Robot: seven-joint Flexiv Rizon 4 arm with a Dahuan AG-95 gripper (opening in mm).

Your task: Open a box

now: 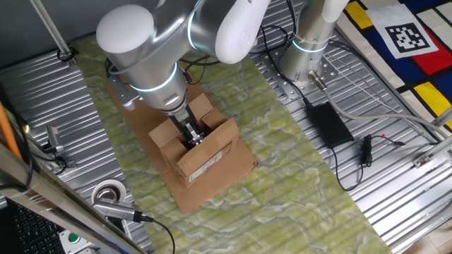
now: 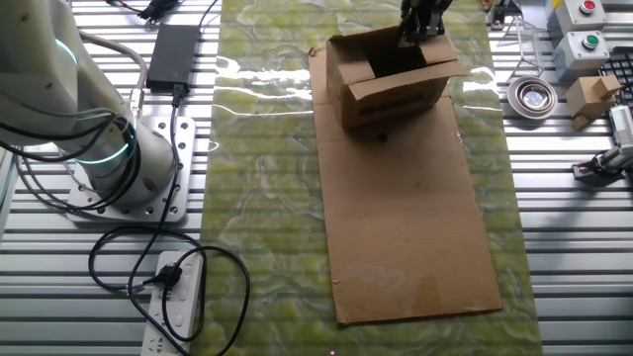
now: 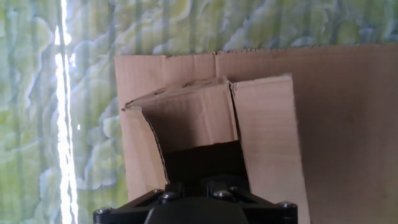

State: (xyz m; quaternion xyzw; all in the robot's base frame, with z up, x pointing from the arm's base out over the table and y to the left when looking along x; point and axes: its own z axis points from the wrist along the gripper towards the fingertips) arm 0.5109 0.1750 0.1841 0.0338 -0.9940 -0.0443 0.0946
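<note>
The box [image 1: 205, 159] is small and brown, with a white label [image 1: 212, 164] on its side. It stands on a large flat cardboard sheet [image 2: 406, 227] with its top flaps raised and its dark inside showing [image 2: 396, 61]. My gripper [image 1: 192, 136] reaches down into the opening, close to the tall flap [image 1: 220, 134]. In the other fixed view the gripper [image 2: 419, 30] is at the box's far edge. The hand view looks down on two spread flaps [image 3: 193, 115] above the hand's black housing [image 3: 196, 208]. The fingertips are hidden, so whether they pinch a flap is unclear.
A green marbled mat [image 2: 267, 178] covers the table's middle. A tape roll [image 2: 534, 96], button boxes [image 2: 584, 44] and a small cardboard block [image 2: 591, 95] lie beside the box. A power adapter [image 2: 173, 49], a power strip [image 2: 178, 297], cables and the arm's base [image 2: 109, 158] are on the other side.
</note>
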